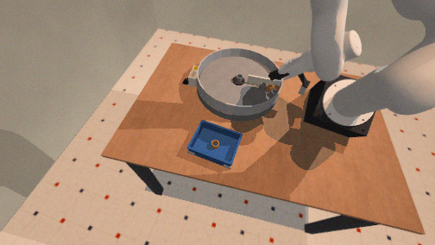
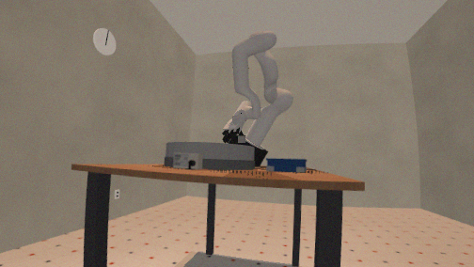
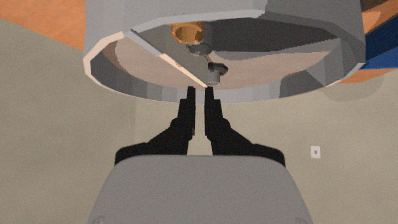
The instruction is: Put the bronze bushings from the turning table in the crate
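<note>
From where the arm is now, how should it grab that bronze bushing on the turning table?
Probably from straight above, pinching across the wall of the bronze bushing: it stands with its bore up, a short open ring. It sits near the rim of the turning table, with a steel bushing close by, so a sideways approach looks blocked. The tool, now nearly shut and empty, should open first.

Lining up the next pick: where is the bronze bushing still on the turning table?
In the top view, the bronze bushing sits against the turning table's right inner wall, just beneath the hand.
</note>
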`<control>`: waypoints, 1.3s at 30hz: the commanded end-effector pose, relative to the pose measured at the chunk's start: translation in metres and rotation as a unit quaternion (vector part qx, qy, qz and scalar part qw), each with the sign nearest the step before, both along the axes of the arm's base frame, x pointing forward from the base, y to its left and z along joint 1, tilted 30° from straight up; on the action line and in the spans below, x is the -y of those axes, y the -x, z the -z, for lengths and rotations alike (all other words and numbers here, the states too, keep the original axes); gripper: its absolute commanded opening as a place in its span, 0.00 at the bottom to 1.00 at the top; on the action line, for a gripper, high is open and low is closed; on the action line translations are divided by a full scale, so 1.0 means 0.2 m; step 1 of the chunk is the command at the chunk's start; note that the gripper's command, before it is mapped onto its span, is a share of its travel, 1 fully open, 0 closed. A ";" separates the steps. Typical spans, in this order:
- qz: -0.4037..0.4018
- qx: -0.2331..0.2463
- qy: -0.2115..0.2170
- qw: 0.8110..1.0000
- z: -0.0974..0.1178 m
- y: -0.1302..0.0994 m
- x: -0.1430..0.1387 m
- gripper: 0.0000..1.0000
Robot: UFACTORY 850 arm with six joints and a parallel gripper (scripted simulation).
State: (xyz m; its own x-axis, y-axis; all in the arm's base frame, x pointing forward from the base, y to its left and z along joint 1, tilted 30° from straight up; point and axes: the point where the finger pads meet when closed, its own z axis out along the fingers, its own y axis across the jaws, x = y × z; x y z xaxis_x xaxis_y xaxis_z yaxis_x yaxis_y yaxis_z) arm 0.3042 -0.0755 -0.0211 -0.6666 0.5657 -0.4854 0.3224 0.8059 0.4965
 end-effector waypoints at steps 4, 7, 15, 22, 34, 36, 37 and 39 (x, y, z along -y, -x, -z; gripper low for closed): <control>0.000 0.000 0.000 1.000 0.00 0.00 0.00 0.10; 0.000 0.000 0.000 1.000 0.00 0.00 0.00 0.10; 0.000 0.000 0.000 1.000 0.01 0.00 0.00 0.10; 0.000 0.000 0.000 1.000 0.09 -0.01 -0.05 0.10; 0.000 0.000 0.000 1.000 0.10 -0.01 -0.06 0.10; 0.000 0.000 0.000 1.000 0.10 -0.01 -0.06 0.10; 0.000 0.000 0.000 1.000 0.10 -0.01 -0.06 0.10; 0.000 0.000 0.000 1.000 0.10 -0.01 -0.06 0.10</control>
